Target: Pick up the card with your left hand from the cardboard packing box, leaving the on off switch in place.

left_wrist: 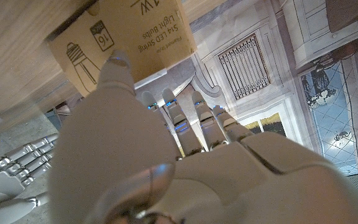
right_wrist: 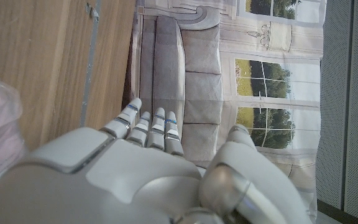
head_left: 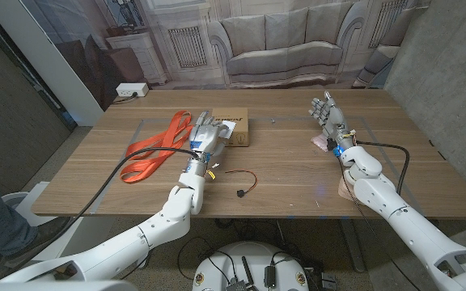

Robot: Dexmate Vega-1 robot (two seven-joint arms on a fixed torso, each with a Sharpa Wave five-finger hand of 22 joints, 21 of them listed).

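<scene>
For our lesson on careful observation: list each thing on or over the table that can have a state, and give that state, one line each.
Left hand: over the cardboard packing box, fingers extended, holding nothing visible.
Right hand: raised, fingers apart, empty.
Cardboard packing box: lying flat on the table, printed face up.
Orange strap: loose, looped on the table.
On off switch: lying on the table, wire trailing, untouched.
Pink bag: lying by the right wrist.

The cardboard packing box (head_left: pixel 235 131) is lying on the wooden table (head_left: pixel 281 174), behind the left hand (head_left: pixel 205 137). An orange strap (head_left: pixel 156 149) is lying left of that hand. A small wired part (head_left: pixel 241 182) is sitting nearer the front edge. The right hand (head_left: pixel 328 113) is standing well apart at the right, beside a pink packet (head_left: pixel 324 144).
</scene>
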